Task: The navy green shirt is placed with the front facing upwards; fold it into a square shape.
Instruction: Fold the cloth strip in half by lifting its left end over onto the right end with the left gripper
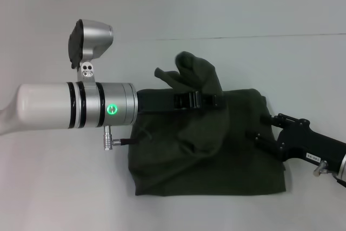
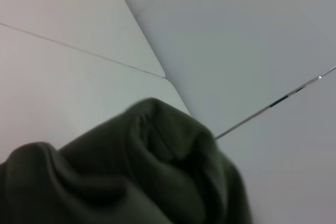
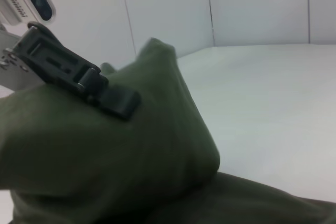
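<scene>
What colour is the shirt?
Plain dark olive green shirt, clearest in the head view.

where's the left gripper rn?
Head view: the left gripper is over the middle of the navy green shirt, near its far edge, pinching up a bunch of fabric. The right gripper sits at the shirt's right edge.

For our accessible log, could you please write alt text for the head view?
The left gripper lifts a bunched fold of the green shirt above its middle on the white table. The right gripper rests low at the shirt's right edge.
</scene>
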You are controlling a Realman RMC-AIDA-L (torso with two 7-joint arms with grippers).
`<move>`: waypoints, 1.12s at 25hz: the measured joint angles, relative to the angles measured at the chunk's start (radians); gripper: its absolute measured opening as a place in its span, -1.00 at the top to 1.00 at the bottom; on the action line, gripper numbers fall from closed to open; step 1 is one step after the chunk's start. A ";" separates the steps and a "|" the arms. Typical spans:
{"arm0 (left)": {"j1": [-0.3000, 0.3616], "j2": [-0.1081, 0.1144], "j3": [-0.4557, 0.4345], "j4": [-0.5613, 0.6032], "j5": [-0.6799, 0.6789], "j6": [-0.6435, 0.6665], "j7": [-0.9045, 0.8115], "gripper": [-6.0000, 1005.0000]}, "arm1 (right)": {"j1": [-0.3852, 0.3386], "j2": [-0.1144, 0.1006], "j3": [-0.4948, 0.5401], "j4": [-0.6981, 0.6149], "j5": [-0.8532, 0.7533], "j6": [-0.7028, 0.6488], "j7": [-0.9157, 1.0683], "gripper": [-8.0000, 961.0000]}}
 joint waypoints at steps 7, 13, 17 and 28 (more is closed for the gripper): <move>-0.001 -0.001 0.009 -0.019 -0.031 0.002 -0.004 0.55 | -0.006 0.000 0.025 -0.017 0.000 0.001 0.004 -0.28; 0.007 0.001 0.005 -0.033 -0.102 -0.006 0.032 0.28 | -0.044 0.000 0.077 -0.071 0.000 -0.005 0.019 -0.28; 0.009 0.004 0.000 -0.030 -0.106 -0.007 0.062 0.00 | -0.088 0.000 0.149 -0.150 0.000 -0.043 0.050 -0.27; 0.083 0.014 -0.142 0.025 -0.111 0.095 0.261 -0.76 | -0.050 0.008 0.014 -0.192 -0.012 -0.230 0.076 -0.27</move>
